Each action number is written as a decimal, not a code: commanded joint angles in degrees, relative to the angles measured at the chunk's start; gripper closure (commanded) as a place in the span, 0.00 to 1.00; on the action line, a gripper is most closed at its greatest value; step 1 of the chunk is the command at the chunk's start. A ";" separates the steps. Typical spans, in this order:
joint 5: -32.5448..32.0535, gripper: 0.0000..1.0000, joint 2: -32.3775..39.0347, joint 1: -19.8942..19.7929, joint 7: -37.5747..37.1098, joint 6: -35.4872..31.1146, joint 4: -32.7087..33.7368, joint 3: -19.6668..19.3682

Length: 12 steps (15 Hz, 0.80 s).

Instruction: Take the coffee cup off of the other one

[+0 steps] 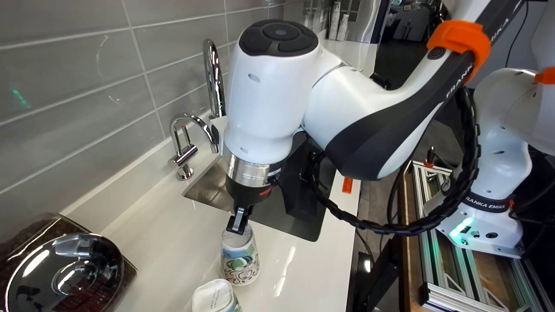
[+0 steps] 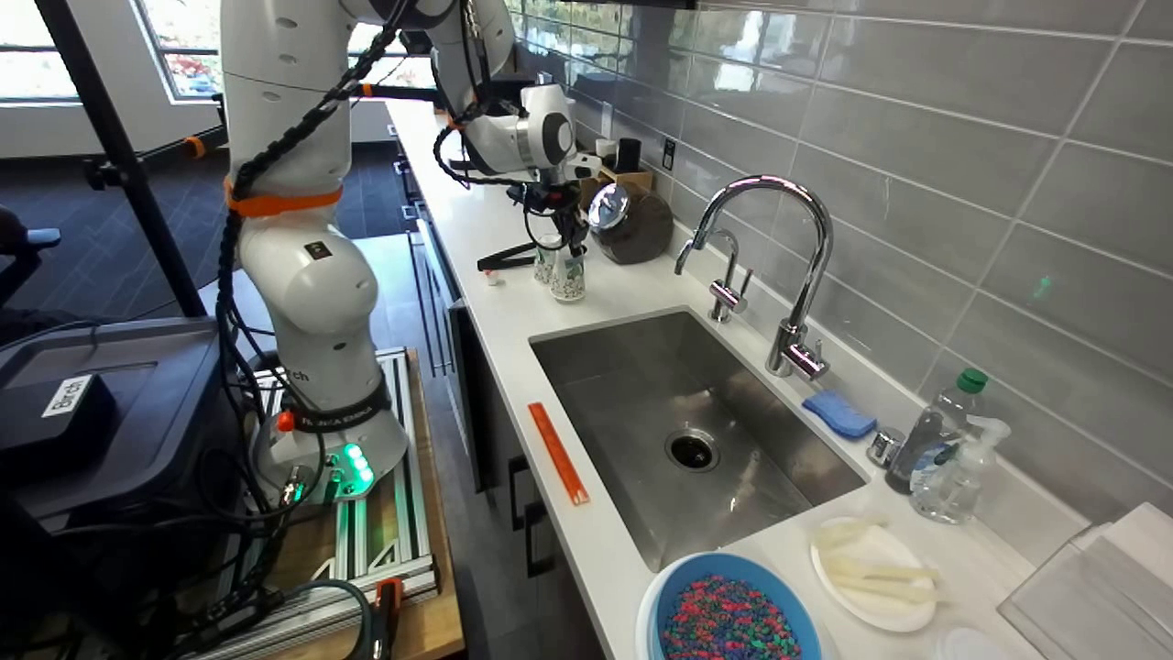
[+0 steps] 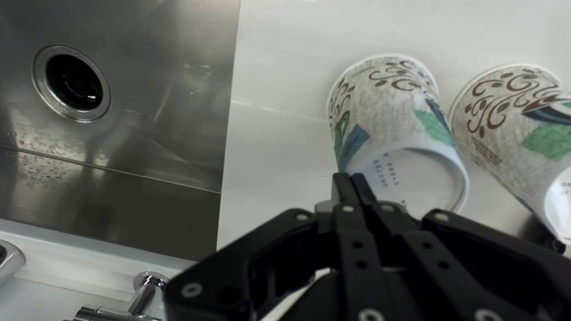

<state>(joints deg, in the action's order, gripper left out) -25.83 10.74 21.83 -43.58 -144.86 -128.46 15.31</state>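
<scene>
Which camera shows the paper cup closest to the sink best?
The wrist view. That paper cup looks biggest there, with brown swirls and bottom printing showing, though the gripper covers part of it. In both exterior views its patterned side shows too, only smaller.

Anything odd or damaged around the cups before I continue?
Only their orientation: the sink-side paper cup and the neighbouring paper cup are both upside down, closed bases up, which is unusual for drinking cups. Neither looks crushed where visible.

Arm bent at elbow; forearm slopes down to wrist. Wrist near upright; gripper points down. Fingers pinched, tips nearly meeting. Base lights green.
</scene>
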 commanded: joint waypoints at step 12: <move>1.19 0.00 -0.38 1.90 -2.87 -2.15 0.57 -1.59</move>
<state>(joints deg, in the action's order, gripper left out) -25.80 11.38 23.21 -45.61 -144.98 -127.25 13.96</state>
